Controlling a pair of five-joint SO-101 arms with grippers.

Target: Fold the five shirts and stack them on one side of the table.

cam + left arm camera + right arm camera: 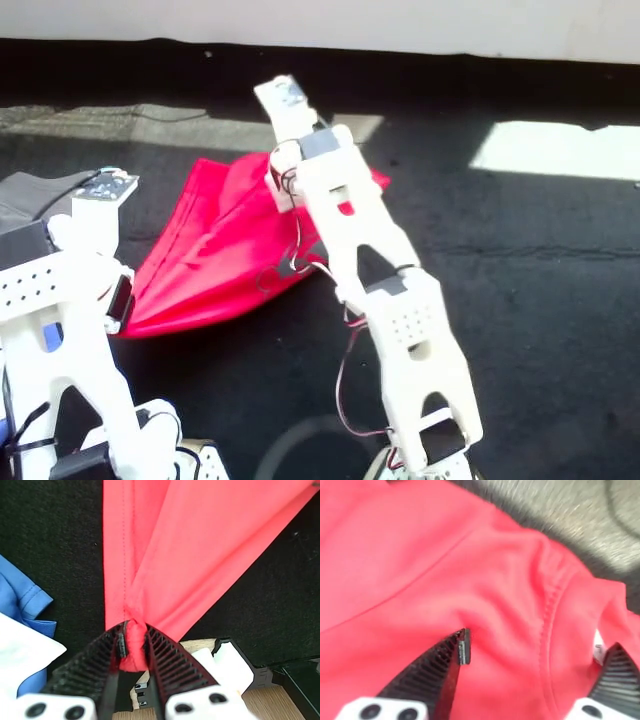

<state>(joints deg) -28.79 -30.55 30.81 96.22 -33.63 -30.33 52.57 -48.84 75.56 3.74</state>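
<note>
A red shirt (215,255) lies bunched in a wedge on the black table, left of centre. My left gripper (134,647) is shut on a pinched fold at the near-left corner of this red shirt (165,555); in the high view the left gripper (118,300) sits at that corner. My right gripper (535,655) stands open over the red shirt (445,565) close to its collar seam, one black finger (451,660) resting on the cloth. From above, the right gripper (287,190) is at the shirt's far right part.
A blue shirt (22,600) and a white one (20,655) lie beside the left gripper. Grey cloth (30,195) sits at the table's left edge. Open black table (530,270) stretches to the right, with sunlit patches at the back.
</note>
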